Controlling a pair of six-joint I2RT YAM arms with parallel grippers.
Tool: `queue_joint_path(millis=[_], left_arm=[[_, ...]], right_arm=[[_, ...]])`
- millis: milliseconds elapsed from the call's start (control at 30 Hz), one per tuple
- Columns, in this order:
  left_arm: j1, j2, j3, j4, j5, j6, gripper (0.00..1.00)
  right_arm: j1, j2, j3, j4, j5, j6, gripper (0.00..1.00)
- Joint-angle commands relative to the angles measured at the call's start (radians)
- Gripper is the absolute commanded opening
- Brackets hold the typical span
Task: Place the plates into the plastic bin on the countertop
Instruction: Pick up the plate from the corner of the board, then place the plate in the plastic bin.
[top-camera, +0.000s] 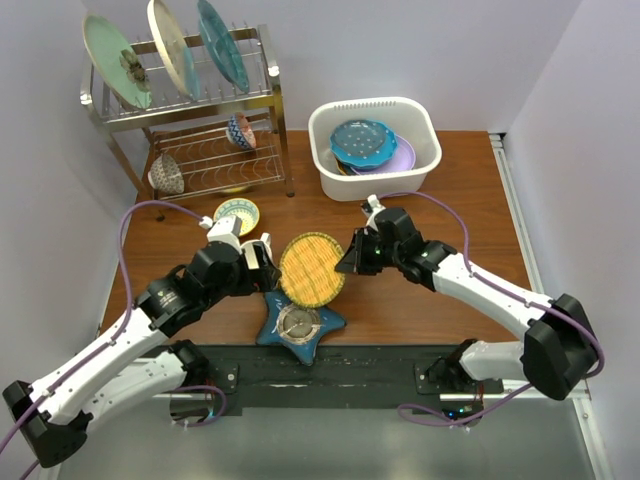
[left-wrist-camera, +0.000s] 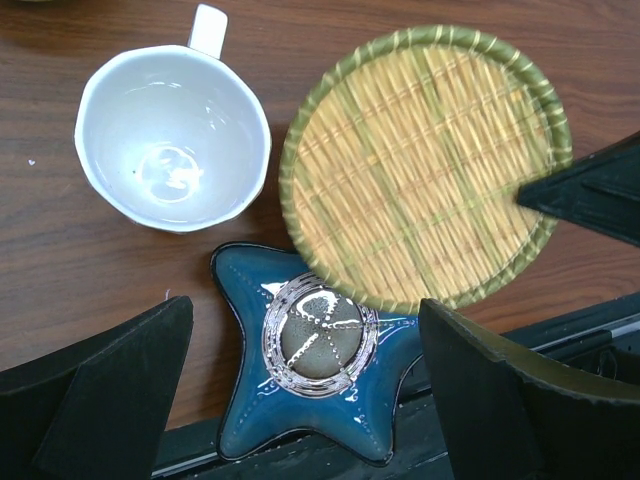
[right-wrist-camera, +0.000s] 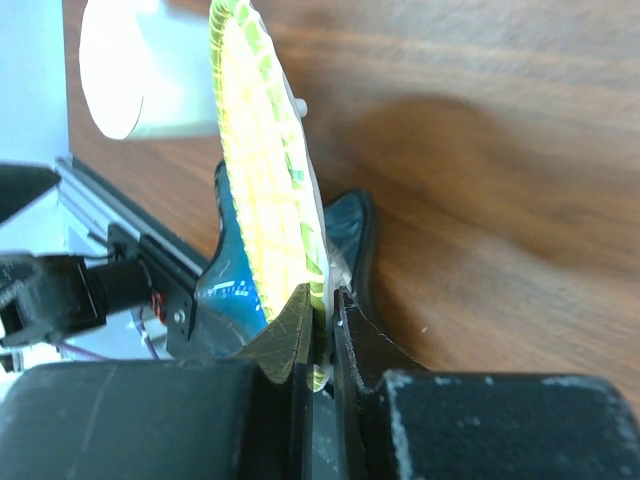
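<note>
Rim of amber plate (right-wrist-camera: 258, 170) sits pinched between right fingers (right-wrist-camera: 372, 352).

The right gripper (top-camera: 348, 262) had its jaws closed on the right rim of the amber woven plate (top-camera: 311, 268), which overlapped the teal star-shaped plate (top-camera: 299, 326) near the table's (top-camera: 480, 190) front edge; the left gripper (top-camera: 264, 266) sat just beside the woven plate's left rim; the white bin (top-camera: 335, 180) contained a blue dotted plate (top-camera: 362, 142) lying on a lavender plate (top-camera: 403, 157); three upright plates (top-camera: 170, 45) stood in the wire rack (top-camera: 205, 155).
</note>
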Motion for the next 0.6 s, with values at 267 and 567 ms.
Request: queue_joint_path(millis=[267, 567], left_arm=[[-0.003, 0.068, -0.034, 0.083, 0.072, 0.038, 1.0], [-0.003, 0.064, -0.063, 0.106, 0.089, 0.029, 1.0]], right_arm=[[-0.105, 0.07, 0.146, 0.031, -0.082, -0.053, 0.0], [-0.166, 0.128, 0.258, 0.011, -0.094, -0.07, 0.0]])
